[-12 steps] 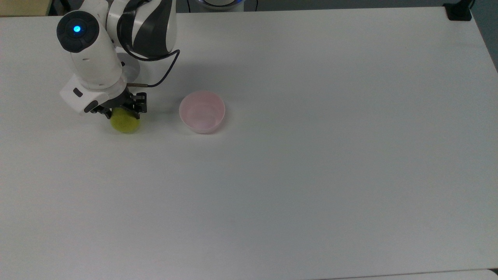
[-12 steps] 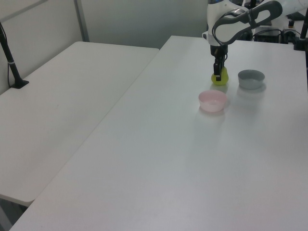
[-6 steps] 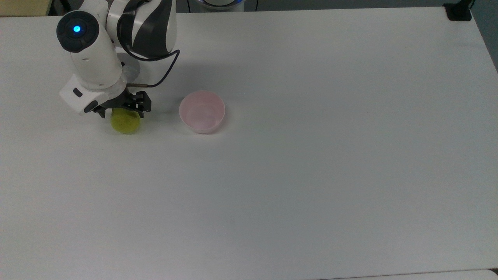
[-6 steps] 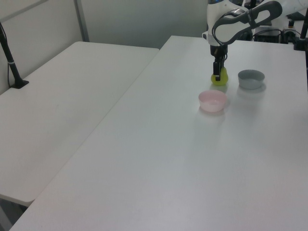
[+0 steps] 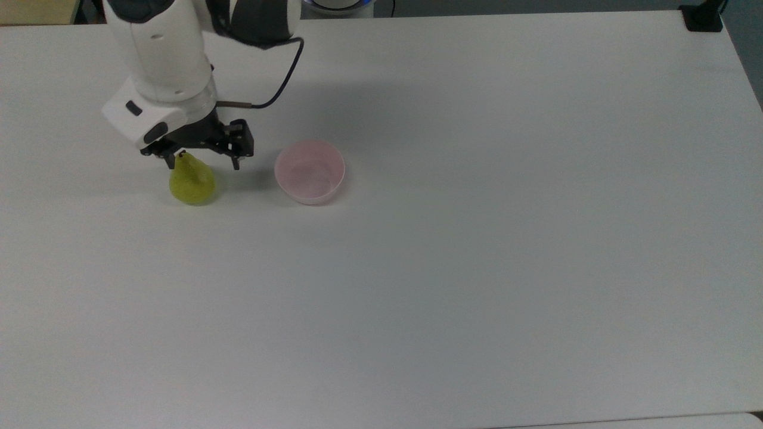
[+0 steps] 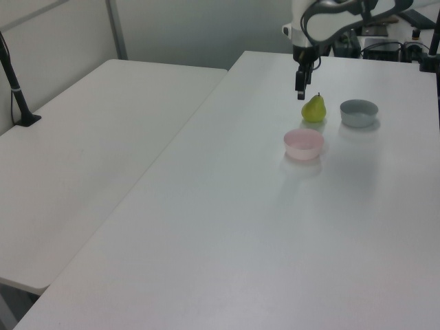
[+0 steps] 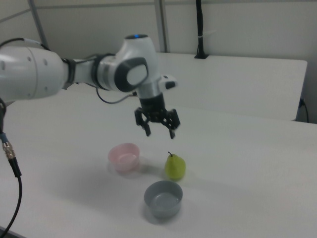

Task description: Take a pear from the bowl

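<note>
A: What does the room look like?

B: A wide white tabletop (image 5: 477, 268) carries everything. In the left view a second white table (image 6: 89, 144) stands beside it, with pale wall panels behind and a black post (image 6: 14, 82) clamped at its left edge.

A: Any writing or brand marks?

B: None that I can read.

A: Where is the pear?

B: The pear (image 5: 191, 182) stands upright on the tabletop, stem up, outside the pink bowl (image 5: 309, 171) and just to the top view's left of it. In the right view a grey bowl (image 7: 163, 198) sits near both.

A: And the gripper?

B: The gripper (image 7: 158, 129) hangs above the pear, fingers spread apart, holding nothing.
</note>
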